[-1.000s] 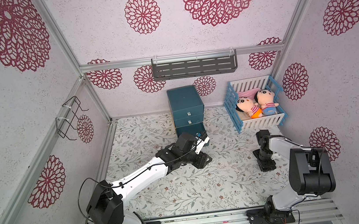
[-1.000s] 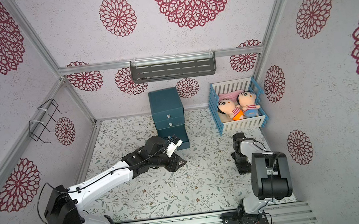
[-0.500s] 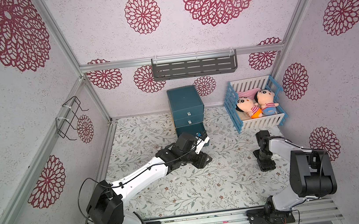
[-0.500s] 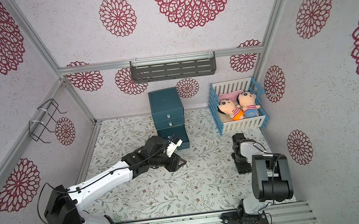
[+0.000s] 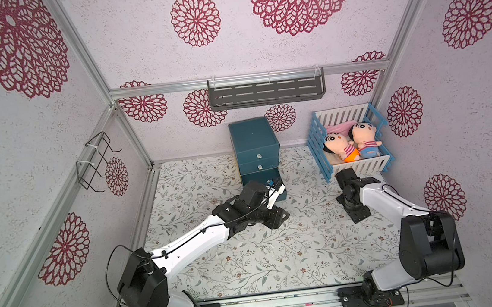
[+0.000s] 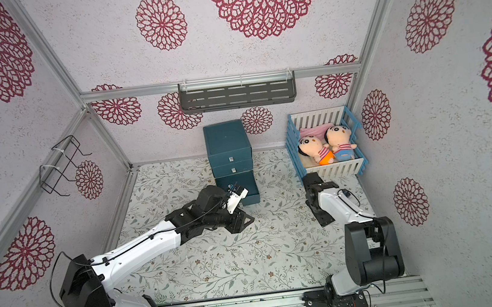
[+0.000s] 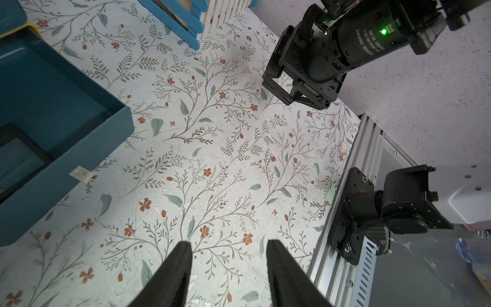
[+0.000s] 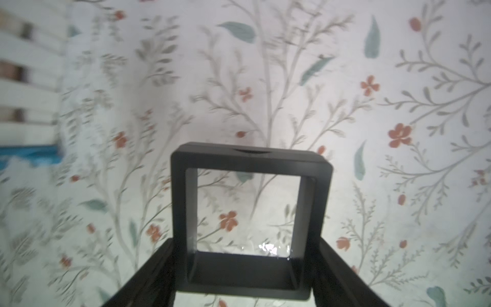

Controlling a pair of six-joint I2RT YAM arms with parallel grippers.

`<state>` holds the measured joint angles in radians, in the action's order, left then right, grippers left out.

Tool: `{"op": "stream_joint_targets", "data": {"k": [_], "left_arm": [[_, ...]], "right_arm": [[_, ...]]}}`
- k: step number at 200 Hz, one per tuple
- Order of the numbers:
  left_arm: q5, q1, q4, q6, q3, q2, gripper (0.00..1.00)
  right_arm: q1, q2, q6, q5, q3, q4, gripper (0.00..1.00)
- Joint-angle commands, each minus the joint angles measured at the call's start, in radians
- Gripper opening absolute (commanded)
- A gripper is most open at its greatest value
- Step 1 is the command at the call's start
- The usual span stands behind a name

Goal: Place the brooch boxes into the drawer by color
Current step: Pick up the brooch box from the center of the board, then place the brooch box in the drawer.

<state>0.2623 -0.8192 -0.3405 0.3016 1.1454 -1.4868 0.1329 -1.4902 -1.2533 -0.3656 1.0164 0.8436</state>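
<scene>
Right wrist view: black box (image 8: 251,159) clamped by its side edges between my right jaws, above the surface (image 8: 414,101). Left jaws narrowly parted, empty, beside the open drawer (image 7: 66,170).

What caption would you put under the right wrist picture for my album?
Right pincer grips a black brooch box, flowery tabletop showing through its clear centre.

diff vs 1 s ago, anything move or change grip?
Right gripper, shut on the black brooch box, edged slightly toward the drawer. It grabbed the box in that time; nothing released. Left gripper stayed open and empty beside the drawer, whose bottom tier stayed pulled out. The crib is unchanged.
</scene>
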Motion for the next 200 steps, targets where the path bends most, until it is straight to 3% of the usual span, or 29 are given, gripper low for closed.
{"op": "stream_joint_targets", "data": {"k": [1,90,143,200], "left_arm": [[-0.066,0.029,0.043,0.054,-0.012,0.058,0.52],[-0.232,0.117,-0.019,0.161,-0.046,0.161,0.51],[-0.287,0.200,-0.056,0.265,-0.086,0.239,0.52],[-0.283,0.282,-0.072,0.346,-0.111,0.279,0.52]], "right_arm": [[0.100,0.026,0.105,-0.081,0.071,0.015,0.42],[0.436,-0.128,0.353,-0.031,0.325,-0.126,0.40],[0.487,-0.247,0.535,0.084,0.439,-0.254,0.38],[0.487,-0.389,0.666,0.086,0.568,-0.247,0.37]]}}
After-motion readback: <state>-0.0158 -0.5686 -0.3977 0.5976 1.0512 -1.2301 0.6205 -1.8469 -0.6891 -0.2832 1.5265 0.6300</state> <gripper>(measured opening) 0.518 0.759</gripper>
